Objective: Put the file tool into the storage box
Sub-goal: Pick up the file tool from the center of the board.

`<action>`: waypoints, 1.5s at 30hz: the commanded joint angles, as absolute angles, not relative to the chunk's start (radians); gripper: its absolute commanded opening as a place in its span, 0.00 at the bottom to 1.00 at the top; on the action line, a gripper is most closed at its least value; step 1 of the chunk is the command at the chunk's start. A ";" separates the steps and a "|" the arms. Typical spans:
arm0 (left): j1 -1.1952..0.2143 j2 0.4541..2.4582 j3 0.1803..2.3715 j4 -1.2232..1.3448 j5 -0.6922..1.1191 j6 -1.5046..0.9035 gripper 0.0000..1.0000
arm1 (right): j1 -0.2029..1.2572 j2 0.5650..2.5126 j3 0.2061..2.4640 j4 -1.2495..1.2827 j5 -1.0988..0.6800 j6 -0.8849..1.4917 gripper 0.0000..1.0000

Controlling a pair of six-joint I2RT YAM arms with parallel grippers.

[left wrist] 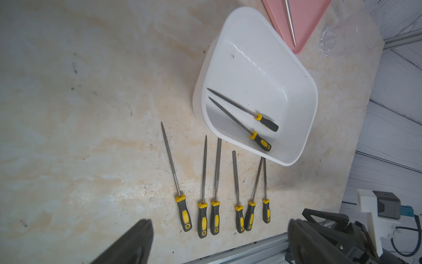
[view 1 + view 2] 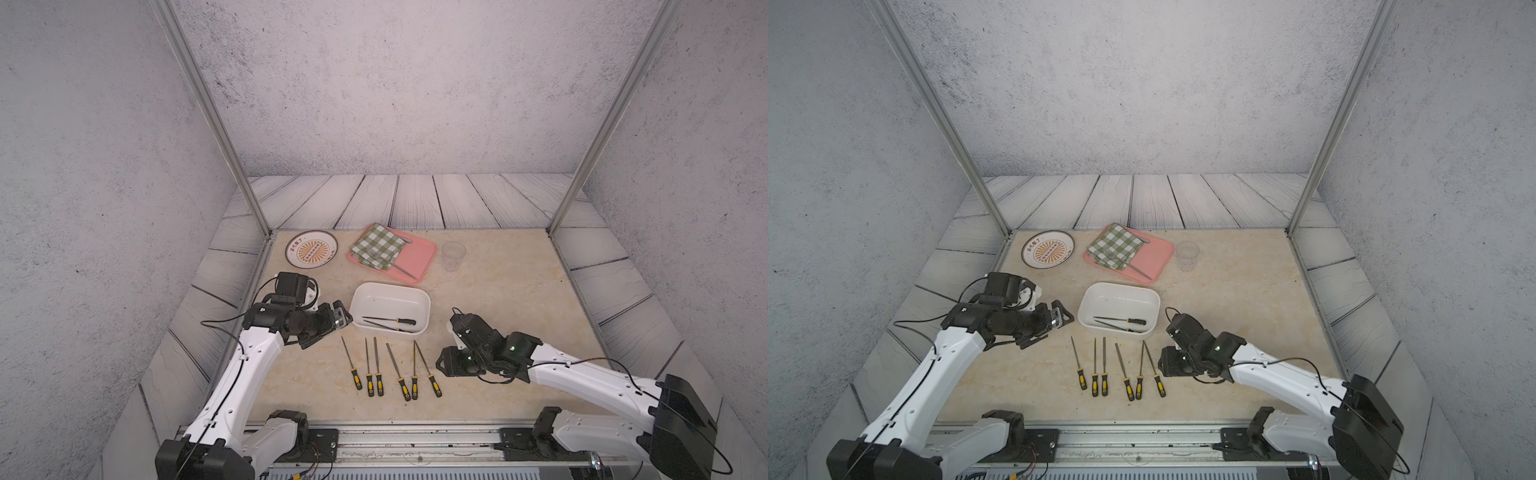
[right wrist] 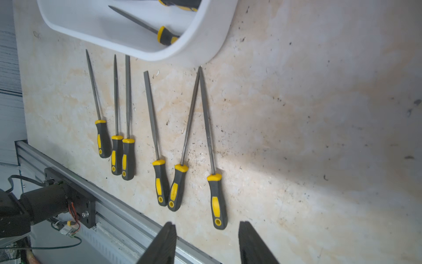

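The storage box (image 2: 390, 301), a shallow white tub with rounded corners, is set near the middle of the table (image 2: 498, 332). Two files (image 1: 268, 123) are already laid inside it, side by side by the near wall, with their handles toward the right. Six more files (image 2: 379, 383) are lined up on the table just in front of the box, tips toward it and black-and-yellow handles toward the robot. The rightmost file (image 3: 206, 118) and its neighbour are angled so that their tips meet close to the box wall. Whether the handles carry a brand cannot be told.

The left jaws are seen spread wide in the left wrist view, with nothing between them. In both top views they are placed just left of the box. The right jaws are also parted and empty. They are placed right of the file row, and the handle end of the rightmost file lies just ahead of their gap.

At the far side a round plate (image 2: 311, 248) is printed with an orange sunburst and with characters too small to be read. Beside it a pink tray (image 2: 415, 257) is covered in part by a green checked cloth (image 2: 376, 245), and a slim metal utensil (image 2: 405, 271) is laid on the tray. A clear glass (image 2: 453, 253) is stood right of the tray.
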State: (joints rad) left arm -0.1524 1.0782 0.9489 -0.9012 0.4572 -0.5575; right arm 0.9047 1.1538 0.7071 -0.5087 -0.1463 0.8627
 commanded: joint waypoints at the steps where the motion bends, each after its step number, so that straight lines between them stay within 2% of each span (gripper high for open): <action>1: -0.184 1.081 0.930 -0.963 0.491 -0.536 0.97 | 0.939 1.157 0.690 -0.520 -0.079 0.939 0.50; 8: -0.209 1.088 0.949 -1.011 0.440 -0.517 0.97 | 1.043 1.322 0.797 -0.535 -0.021 0.912 0.50; 13: -0.219 1.125 0.997 -1.044 0.411 -0.504 0.97 | 1.061 1.402 0.801 -0.478 -0.043 0.902 0.50; 18: -0.224 1.114 0.989 -1.047 0.421 -0.515 0.97 | 1.101 1.449 0.846 -0.555 0.030 0.899 0.50; 22: -0.225 1.097 0.980 -1.048 0.418 -0.517 0.97 | 1.105 1.454 0.852 -0.601 0.068 0.897 0.50; 36: -0.225 1.095 1.003 -1.066 0.416 -0.521 0.98 | 1.109 1.581 0.877 -0.567 0.026 0.830 0.48; 40: -0.226 1.082 0.996 -1.078 0.413 -0.526 0.98 | 1.114 1.615 0.881 -0.570 0.041 0.825 0.45; 43: -0.225 1.073 0.997 -1.085 0.405 -0.536 0.97 | 1.122 1.639 0.891 -0.582 0.044 0.809 0.38; 45: -0.225 1.065 0.996 -1.084 0.402 -0.549 0.98 | 1.131 1.645 0.897 -0.603 0.059 0.800 0.30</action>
State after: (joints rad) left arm -0.2195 1.0843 0.9848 -1.0584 0.4202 -0.5327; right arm 1.1156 1.6192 0.8833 -0.5701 0.0353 0.8215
